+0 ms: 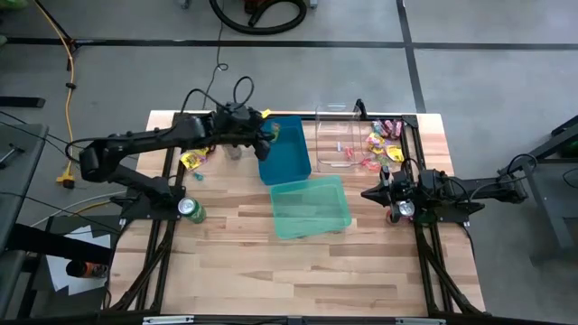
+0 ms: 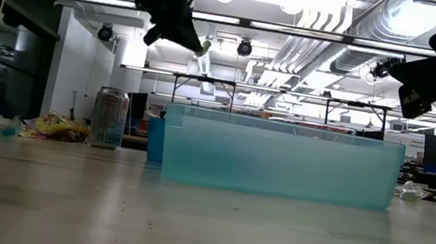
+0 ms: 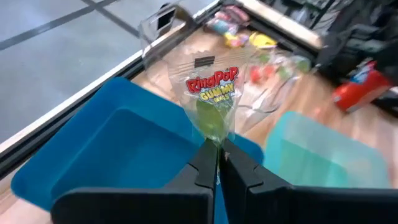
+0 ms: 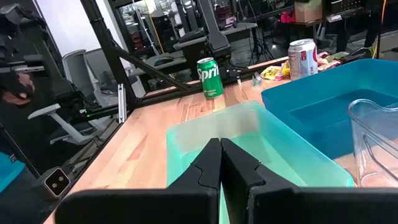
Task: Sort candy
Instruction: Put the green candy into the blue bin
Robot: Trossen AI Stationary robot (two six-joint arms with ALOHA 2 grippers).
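Holding a Ring Pop gummy packet (image 3: pixel 213 93) pinched in my left gripper (image 3: pixel 219 163), hanging directly over the blue bin (image 3: pixel 118 149); right gripper (image 4: pixel 219 163) pressed together, empty, idle.

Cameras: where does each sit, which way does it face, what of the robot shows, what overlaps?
High: overhead, straight down; both arms, left pincer over the blue bin, right pincer beside the teal bin.
Low: tabletop height, level across; arms enter from above.
Left wrist: past its shut pincer pinching a Ring Pop packet above the blue bin.
Right wrist: past its shut, empty pincer toward the teal bin and the Sprite can.
Shared: all four see the teal bin.
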